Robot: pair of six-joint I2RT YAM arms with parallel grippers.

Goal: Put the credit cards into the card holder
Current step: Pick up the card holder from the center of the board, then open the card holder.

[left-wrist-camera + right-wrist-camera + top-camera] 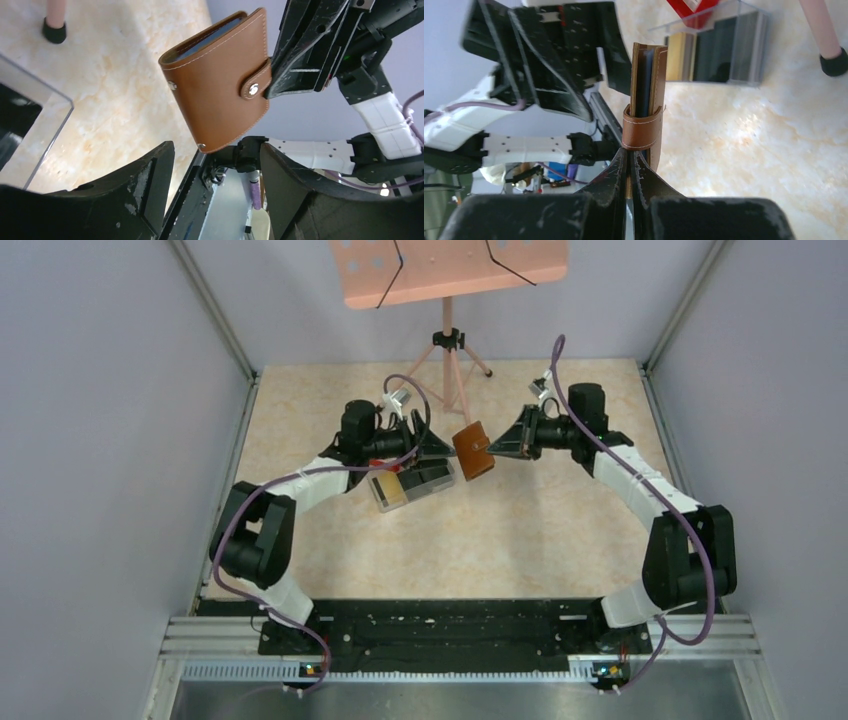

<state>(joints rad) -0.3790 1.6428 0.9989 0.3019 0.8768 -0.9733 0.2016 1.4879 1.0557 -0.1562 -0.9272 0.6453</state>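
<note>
The brown leather card holder hangs closed above the table between the two arms. My right gripper is shut on its snap strap, with the jaws pinched together. A dark blue layer shows between its leaves; I cannot tell whether that is a card. My left gripper stands open just left of the card holder, apart from it, with nothing between its fingers. Tan and black credit cards stand in the clear box under the left gripper.
A red tray lies beside the clear box. A pink music stand on a tripod rises at the back of the table, one foot near the box. Grey walls close in the left and right sides.
</note>
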